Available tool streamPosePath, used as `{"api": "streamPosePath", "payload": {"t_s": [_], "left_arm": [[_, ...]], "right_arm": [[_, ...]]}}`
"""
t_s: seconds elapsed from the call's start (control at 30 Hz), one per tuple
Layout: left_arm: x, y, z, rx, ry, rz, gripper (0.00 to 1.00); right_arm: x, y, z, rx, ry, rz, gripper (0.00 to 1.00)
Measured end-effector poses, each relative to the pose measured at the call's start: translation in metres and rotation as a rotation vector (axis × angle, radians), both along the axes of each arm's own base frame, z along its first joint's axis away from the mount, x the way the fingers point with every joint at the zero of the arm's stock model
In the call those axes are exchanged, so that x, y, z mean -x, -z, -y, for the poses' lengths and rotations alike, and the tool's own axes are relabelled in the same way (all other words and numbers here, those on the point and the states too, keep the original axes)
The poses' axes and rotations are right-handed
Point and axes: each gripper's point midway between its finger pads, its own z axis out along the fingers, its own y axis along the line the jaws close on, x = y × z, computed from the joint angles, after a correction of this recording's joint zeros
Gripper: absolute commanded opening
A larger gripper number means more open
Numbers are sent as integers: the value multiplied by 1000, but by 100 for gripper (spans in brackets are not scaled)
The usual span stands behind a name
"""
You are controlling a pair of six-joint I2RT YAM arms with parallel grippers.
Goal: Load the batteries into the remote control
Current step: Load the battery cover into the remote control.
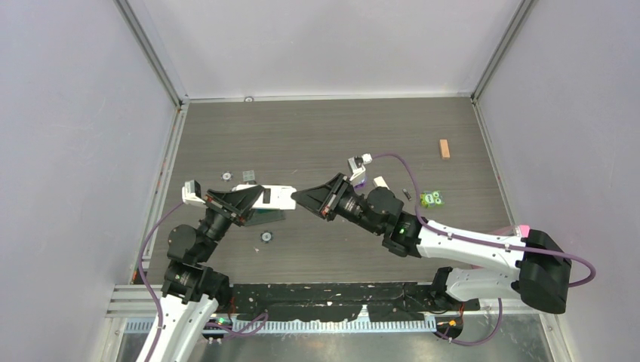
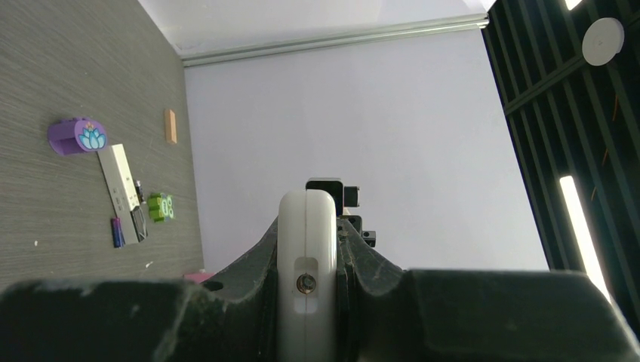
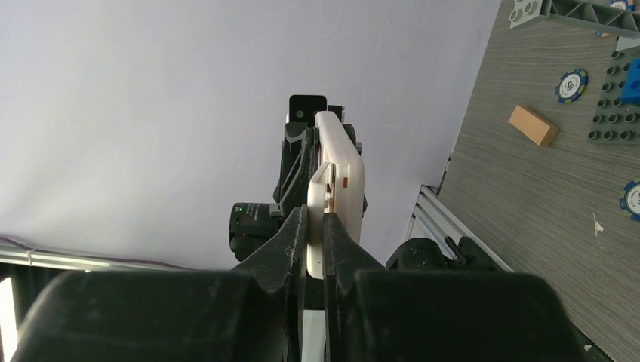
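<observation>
Left gripper [image 2: 307,253] and right gripper [image 3: 315,230] both clamp the remote control [image 1: 278,197] midair. A blue-purple battery [image 2: 117,232] lies on the table [image 1: 317,136]. Any uneven pull could twist the remote loose, imo.

Wooden block [image 1: 444,148], purple box [image 2: 77,136], green brick [image 2: 161,207]

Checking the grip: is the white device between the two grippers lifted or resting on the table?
Lifted: the white device is clamped by the left gripper and right gripper; wrist views show wall behind it.
</observation>
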Motion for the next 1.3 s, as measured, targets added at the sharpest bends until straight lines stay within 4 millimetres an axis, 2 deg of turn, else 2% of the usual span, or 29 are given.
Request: {"api": "streamPosePath", "payload": {"t_s": [0.63, 1.3], "left_arm": [[1, 2, 0, -4, 4, -5, 0], [0, 6, 3, -25, 16, -14, 0]], "right_arm": [[-3, -2, -4, 37, 2, 52, 5], [-11, 0, -4, 18, -8, 13, 5]]}}
